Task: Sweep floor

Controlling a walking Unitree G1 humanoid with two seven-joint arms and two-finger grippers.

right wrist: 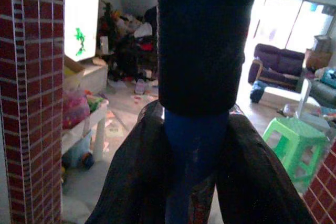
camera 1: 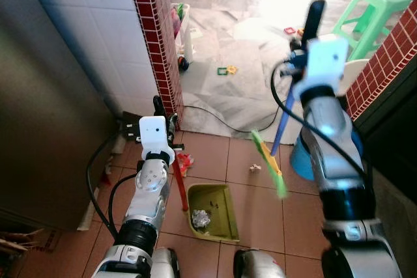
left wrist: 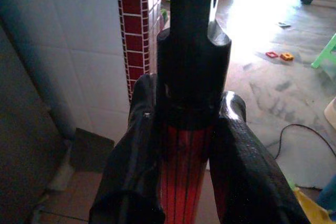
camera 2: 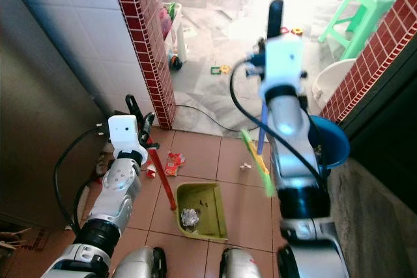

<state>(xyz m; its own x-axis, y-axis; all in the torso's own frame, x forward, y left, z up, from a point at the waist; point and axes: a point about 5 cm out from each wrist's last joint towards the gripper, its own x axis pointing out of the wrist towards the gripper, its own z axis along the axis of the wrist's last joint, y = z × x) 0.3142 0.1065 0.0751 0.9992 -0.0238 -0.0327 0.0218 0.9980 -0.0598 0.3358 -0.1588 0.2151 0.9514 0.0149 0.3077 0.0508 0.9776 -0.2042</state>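
My left gripper [camera 1: 160, 114] is shut on the red handle [camera 1: 179, 183] of a green dustpan [camera 1: 219, 226], which rests on the brown tile floor in front of me. A crumpled paper ball [camera 1: 201, 218] lies inside the pan. My raised right gripper [camera 1: 311, 25] is shut on the broom's blue handle [camera 1: 281, 128]. The broom's green head [camera 1: 270, 164] hangs just above the floor, right of the pan. A small paper scrap [camera 1: 255, 168] lies beside the broom head. In the wrist views, black fingers [left wrist: 131, 171] clamp the red handle [left wrist: 186, 182] and the blue handle [right wrist: 191, 150].
A red-brick pillar [camera 1: 156, 37] and white tiled wall stand on the left, with red wrappers [camera 1: 186, 161] at their base. A blue bucket [camera 2: 329, 141] sits by the brick wall on the right. A black cable [camera 1: 221, 122], toys [camera 1: 227, 69] and a green stool [camera 1: 378, 4] lie beyond.
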